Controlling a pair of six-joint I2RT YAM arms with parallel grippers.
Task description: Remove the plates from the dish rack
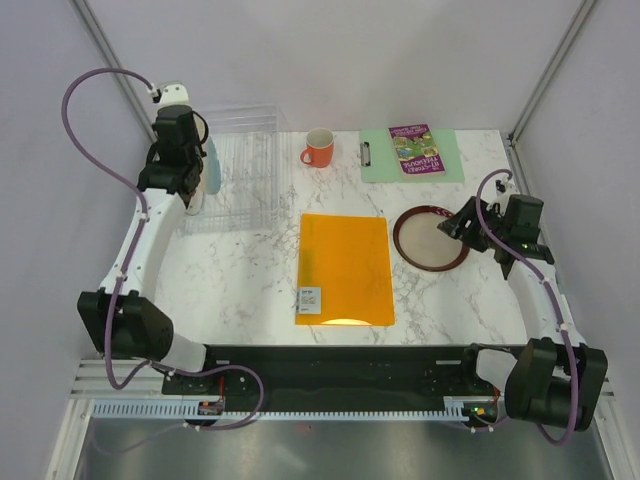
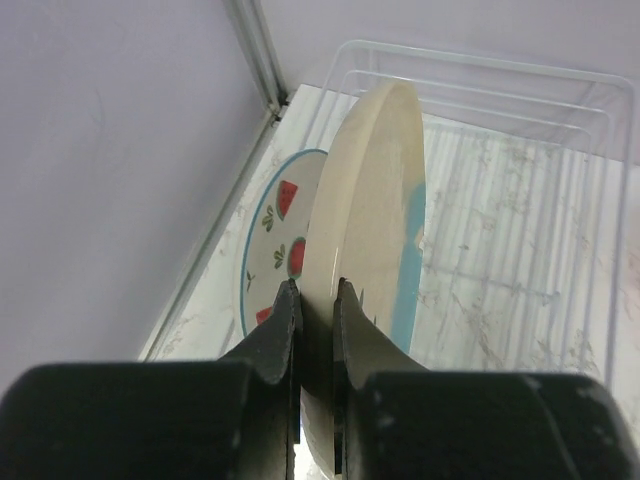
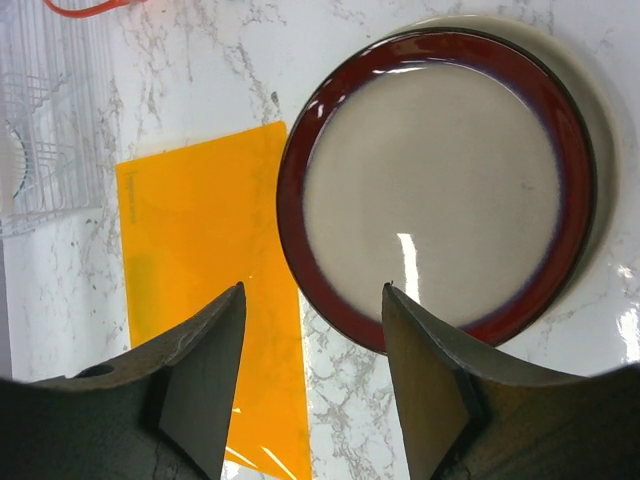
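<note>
My left gripper is shut on the near rim of a cream-and-pale-blue plate, which is held on edge above the clear dish rack. Just left of that plate a white plate with red fruit marks stands tilted. From above, the left gripper is at the left side of the dish rack. My right gripper hangs open and holds nothing, over the near edge of a beige plate with a maroon rim. This plate lies flat on a cream plate on the table, right of centre.
An orange folder lies flat mid-table, left of the stacked plates. An orange mug stands at the back, right of the rack. A green clipboard with a purple booklet lies at the back right. Walls close in on both sides.
</note>
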